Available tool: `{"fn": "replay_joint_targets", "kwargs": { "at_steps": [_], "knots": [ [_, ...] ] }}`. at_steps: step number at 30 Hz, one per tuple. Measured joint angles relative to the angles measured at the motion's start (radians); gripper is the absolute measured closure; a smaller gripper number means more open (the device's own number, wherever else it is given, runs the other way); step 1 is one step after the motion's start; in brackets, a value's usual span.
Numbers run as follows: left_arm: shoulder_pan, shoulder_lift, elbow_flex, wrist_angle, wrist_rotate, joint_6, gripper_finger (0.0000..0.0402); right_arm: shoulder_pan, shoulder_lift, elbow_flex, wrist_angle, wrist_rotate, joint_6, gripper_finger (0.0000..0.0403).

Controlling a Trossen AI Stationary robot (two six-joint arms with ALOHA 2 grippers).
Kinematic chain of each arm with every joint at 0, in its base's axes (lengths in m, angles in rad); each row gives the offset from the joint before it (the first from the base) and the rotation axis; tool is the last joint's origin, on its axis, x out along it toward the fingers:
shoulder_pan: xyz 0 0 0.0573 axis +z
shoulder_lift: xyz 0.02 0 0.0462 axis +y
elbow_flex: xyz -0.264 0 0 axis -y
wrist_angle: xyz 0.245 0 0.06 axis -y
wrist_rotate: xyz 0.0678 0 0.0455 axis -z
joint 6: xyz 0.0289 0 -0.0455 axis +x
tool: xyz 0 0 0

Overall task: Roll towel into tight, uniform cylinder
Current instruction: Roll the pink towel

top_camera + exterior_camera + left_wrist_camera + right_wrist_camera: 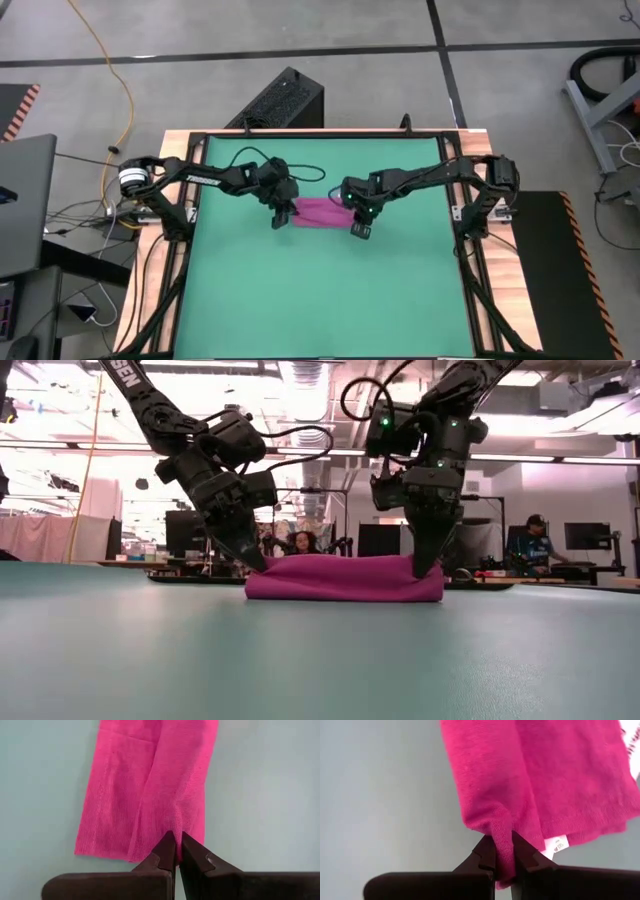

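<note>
Nearest the low camera is bare green mat point(300, 660), and past it the towel point(344, 578) lies as a low, flattish band, folded over on itself rather than round, in the middle of the mat towards its far edge. The left gripper point(256, 563) comes down on one end of the band and the right gripper point(425, 567) on the other. Each is clenched on the cloth: the left wrist view shows the left gripper point(177, 845) with its tips pressed together on a thin pinch of the towel point(150, 785), and the right wrist view shows the right gripper point(501, 851) clamped on a thicker fold of the towel point(530, 780). By my reading the rolling is in hand but early, since the cloth has only a turn or so in it and is far from a tight cylinder. The next move calls for both ends to be carried over together, at the same pace and with the cloth kept taut between them, or the roll will go slack or cone-shaped. Only the right wrist view shows the white tag point(555, 845), just beside the gripped fold. Only the low view shows how flat the band lies, and the people point(530, 540) seated in the room behind. The high and low views both show both arms reaching in from opposite sides to the towel point(322, 213).
</note>
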Motion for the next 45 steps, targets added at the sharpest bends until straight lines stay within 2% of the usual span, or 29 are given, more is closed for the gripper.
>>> {"fn": "replay_joint_targets", "kwargs": {
  "at_steps": [17, 25, 41, 45],
  "knots": [
    [0.017, 0.006, 0.0, -0.007, 0.013, 0.008, 0.0401, -0.166, 0.045, 0.0, 0.113, -0.077, -0.08, 0.0371],
    [0.016, 0.006, 0.0, -0.044, 0.013, -0.005, 0.0401, -0.178, 0.114, 0.01, 0.199, -0.097, -0.125, 0.0371],
    [0.016, 0.005, 0.0, -0.111, -0.029, -0.056, 0.0397, -0.186, 0.114, 0.01, 0.195, -0.069, -0.133, 0.0369],
    [0.016, -0.035, 0.005, -0.228, -0.005, -0.043, 0.0378, -0.191, 0.114, 0.009, 0.191, -0.068, -0.14, 0.037]
  ]
}}
